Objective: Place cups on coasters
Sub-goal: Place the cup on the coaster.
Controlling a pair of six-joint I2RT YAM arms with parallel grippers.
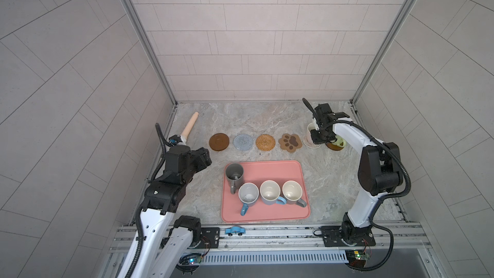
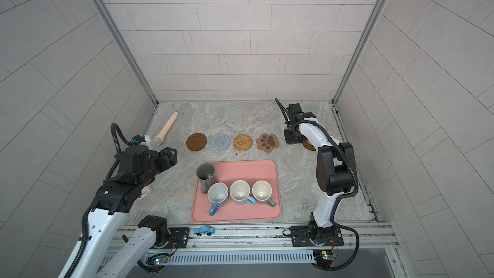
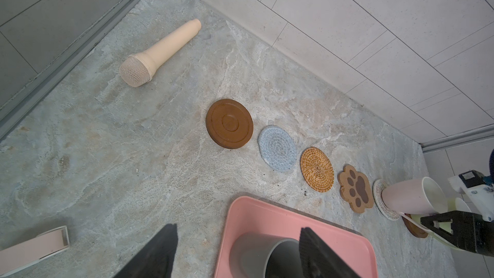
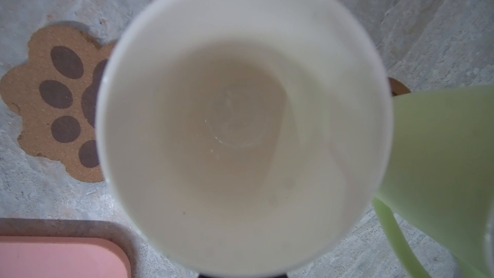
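My right gripper (image 1: 320, 137) is shut on the pink cup (image 3: 409, 196), which stands on the cream woven coaster (image 3: 379, 199); its white inside fills the right wrist view. Beside it a green cup (image 4: 441, 156) sits on a brown wooden disc (image 1: 335, 147). Bare coasters lie in a row: brown disc (image 1: 219, 142), grey-blue crochet (image 1: 243, 142), tan rattan (image 1: 265, 142), paw (image 1: 290, 143). On the pink tray (image 1: 267, 167) stand the tall dark grey cup (image 1: 234, 173), a blue-handled pale cup (image 1: 248, 193), a light blue cup (image 1: 270, 192) and a grey cup (image 1: 292, 191). My left gripper (image 3: 238, 239) hangs open by the dark grey cup.
A beige toy microphone (image 1: 190, 127) lies at the back left near the wall. A small pink tape-dispenser-like thing (image 3: 34, 247) sits under my left arm. A blue toy car (image 1: 234, 230) rests on the front rail.
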